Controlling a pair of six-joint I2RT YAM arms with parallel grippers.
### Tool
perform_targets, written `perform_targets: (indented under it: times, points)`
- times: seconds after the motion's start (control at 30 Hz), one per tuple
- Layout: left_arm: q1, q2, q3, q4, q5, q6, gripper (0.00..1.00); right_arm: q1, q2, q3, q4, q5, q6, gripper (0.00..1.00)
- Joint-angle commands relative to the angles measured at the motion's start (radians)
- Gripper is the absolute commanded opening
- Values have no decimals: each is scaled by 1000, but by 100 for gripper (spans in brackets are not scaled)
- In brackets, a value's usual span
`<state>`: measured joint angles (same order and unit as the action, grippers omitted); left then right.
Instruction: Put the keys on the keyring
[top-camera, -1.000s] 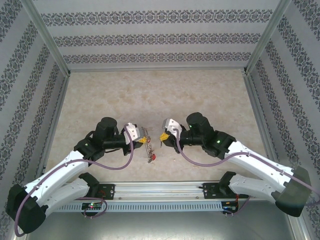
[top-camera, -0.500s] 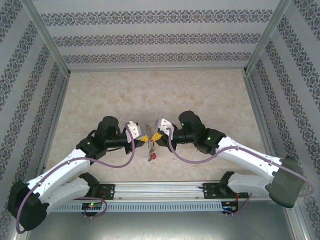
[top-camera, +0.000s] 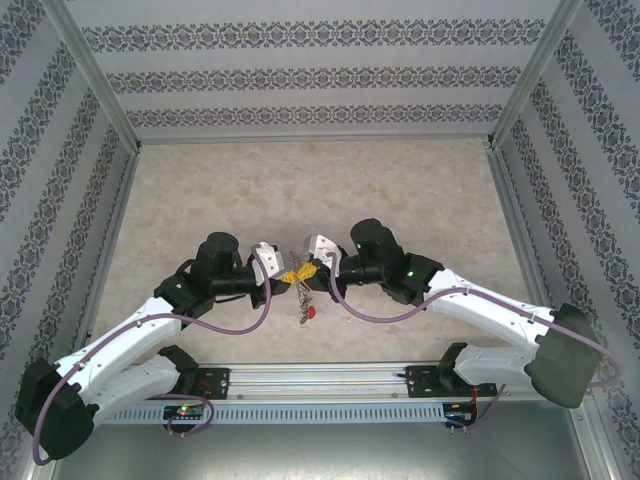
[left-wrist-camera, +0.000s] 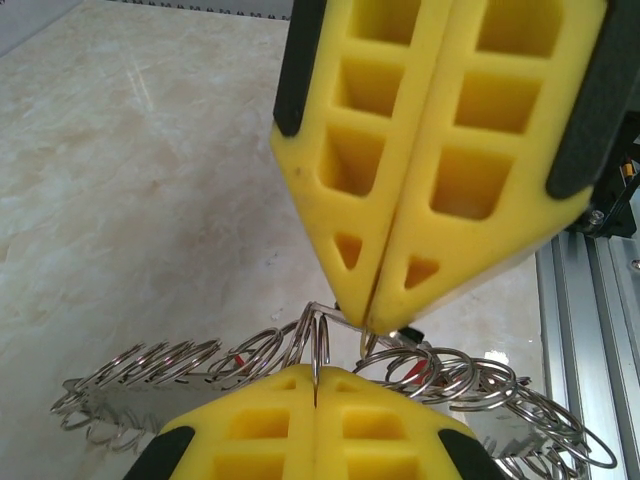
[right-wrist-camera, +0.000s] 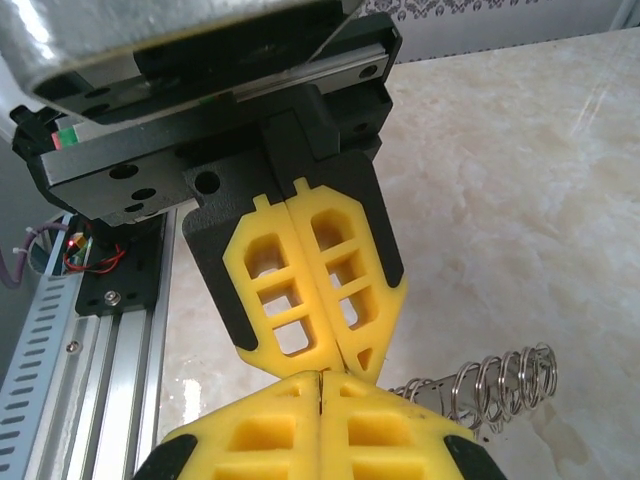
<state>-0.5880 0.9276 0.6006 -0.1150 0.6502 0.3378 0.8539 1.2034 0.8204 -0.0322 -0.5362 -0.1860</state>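
The keyring (top-camera: 300, 293) hangs between my two grippers above the table, a red key tag (top-camera: 310, 312) dangling under it. My left gripper (top-camera: 284, 276) is shut on one small loop (left-wrist-camera: 318, 350) of the keyring (left-wrist-camera: 170, 365). My right gripper (top-camera: 309, 268) comes in tip to tip with the left and is shut. In the left wrist view the right gripper (left-wrist-camera: 373, 322) pinches a thin metal key (left-wrist-camera: 338, 313) whose black head (left-wrist-camera: 416, 330) shows behind its tip. Red tags (left-wrist-camera: 400, 368) peek through the loops. The right wrist view has the left gripper (right-wrist-camera: 338, 350) just past my right gripper (right-wrist-camera: 320, 376).
Both arms reach in over the near middle of the marble-patterned table (top-camera: 320, 190). An aluminium rail (top-camera: 330, 378) runs along the near edge. Patterned walls (top-camera: 320, 80) close the back and sides. More of the keyring's loops (right-wrist-camera: 500, 385) stick out to the right.
The right arm has swung left until its fingertips meet the left gripper's at the keyring. The left gripper has held its place with the keyring.
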Motion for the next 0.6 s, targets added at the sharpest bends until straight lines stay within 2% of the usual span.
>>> perform_targets:
  times: [0.0, 0.57]
  points:
    - [-13, -13, 20, 77, 32, -11, 0, 8, 7, 25, 31, 28, 4, 0]
    - [-13, -14, 21, 83, 42, -10, 0, 17, 32, 17, 52, 82, -3, 0]
